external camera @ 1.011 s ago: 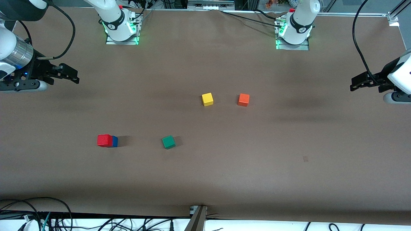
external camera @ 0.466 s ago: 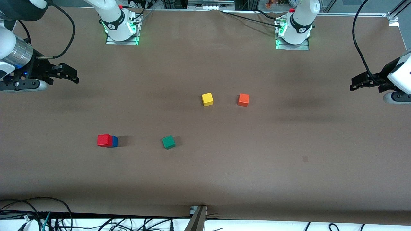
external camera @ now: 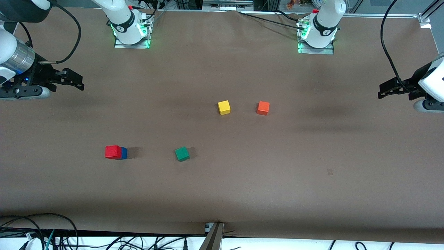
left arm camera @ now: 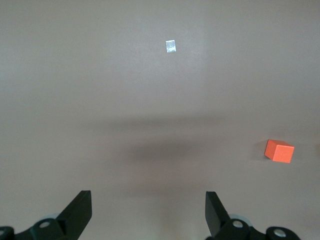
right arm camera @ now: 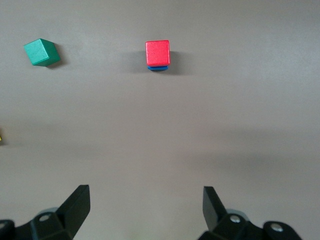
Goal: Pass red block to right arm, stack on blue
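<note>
Two cubes are sitting stacked toward the right arm's end of the table [external camera: 312,194]: the red block [external camera: 113,151] is resting on the blue block [external camera: 124,153], with the green cube [external camera: 182,153] beside them. Farther from the front camera, the yellow cube [external camera: 224,107] and the orange cube [external camera: 263,108] are lying near each other. Both arms are waiting. The right gripper [external camera: 79,82] is hanging over bare table at its own end, fingers spread wide and holding nothing. The left gripper [external camera: 382,91] is hovering over the table at its end, fingers likewise wide and empty.
</note>
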Motion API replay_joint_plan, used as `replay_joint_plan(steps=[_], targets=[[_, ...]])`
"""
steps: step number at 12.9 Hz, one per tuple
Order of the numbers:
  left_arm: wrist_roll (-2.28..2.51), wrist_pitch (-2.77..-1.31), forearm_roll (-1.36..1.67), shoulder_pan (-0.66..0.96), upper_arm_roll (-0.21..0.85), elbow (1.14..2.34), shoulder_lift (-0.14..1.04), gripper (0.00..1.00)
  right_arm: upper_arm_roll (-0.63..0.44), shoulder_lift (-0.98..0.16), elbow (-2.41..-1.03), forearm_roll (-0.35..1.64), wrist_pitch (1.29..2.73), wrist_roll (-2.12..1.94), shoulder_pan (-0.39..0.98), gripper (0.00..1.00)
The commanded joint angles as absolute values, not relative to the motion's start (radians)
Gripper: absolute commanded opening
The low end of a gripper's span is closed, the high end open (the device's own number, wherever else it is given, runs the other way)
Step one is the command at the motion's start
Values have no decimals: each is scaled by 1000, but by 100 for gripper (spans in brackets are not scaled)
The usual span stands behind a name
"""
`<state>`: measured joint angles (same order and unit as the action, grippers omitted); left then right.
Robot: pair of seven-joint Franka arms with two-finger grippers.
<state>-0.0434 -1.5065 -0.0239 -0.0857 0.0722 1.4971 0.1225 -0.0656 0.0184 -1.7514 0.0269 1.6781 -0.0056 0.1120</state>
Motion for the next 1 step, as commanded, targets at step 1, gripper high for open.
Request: replay_joint_plan(steps=[1], targets=[[-37, -1497, -9, -89, 77, 1471, 132, 100, -44, 21, -1740, 12, 1663, -12, 92, 100]])
